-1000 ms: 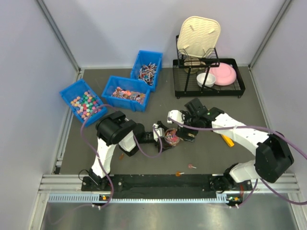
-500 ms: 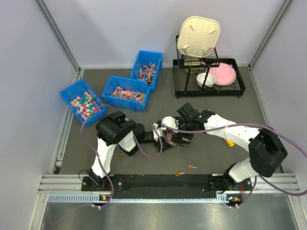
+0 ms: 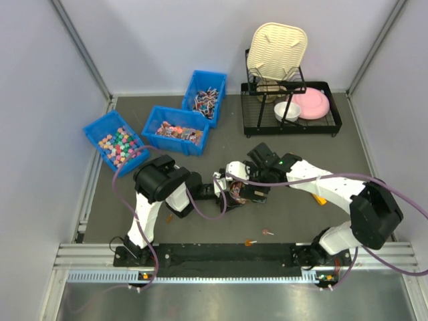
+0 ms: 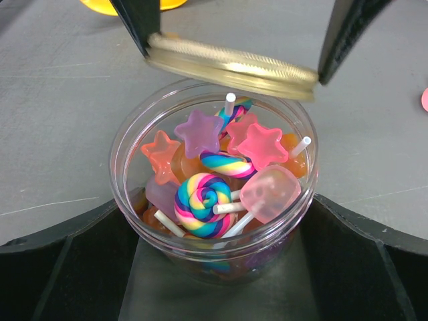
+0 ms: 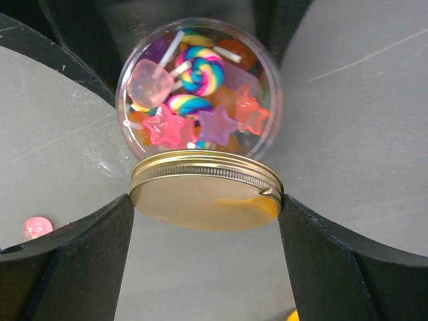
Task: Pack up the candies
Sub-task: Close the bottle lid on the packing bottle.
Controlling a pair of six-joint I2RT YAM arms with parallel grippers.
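**Most of the packing is looking done, with only the lid waiting to go on**

Many candies [image 4: 204,200] are sitting inside the clear jar [image 4: 126,175]: star shapes in pink, purple and orange, rainbow swirls and a pale pink square, some on white sticks, piling up close to the rim. The left gripper [image 4: 214,257] is cradling the jar near the middle of the table [image 3: 294,217], with its jaws spreading wide around the jar's body without clamping it.

The right gripper [image 5: 205,200] is pinching the gold lid [image 4: 231,67] by its edges, one finger on each side. It is holding the lid tilted at the far rim of the jar, as the left wrist view shows it. The lid is not sitting on the mouth yet, and most of the opening is showing uncovered. Whether its lower edge is touching the rim cannot be told.

Judging from this, the filling is finishing or finished. What remains is levelling the lid over the mouth, lowering it and turning it tight while the left arm is steadying the jar.

A few pieces are lying loose near the front edge, among them a pink candy [image 3: 267,233]. The yellow scoop [image 3: 317,196] is resting on the table beside the right arm. The blue bin [image 3: 167,143] behind the left arm is holding plenty more sweets in similar colours.
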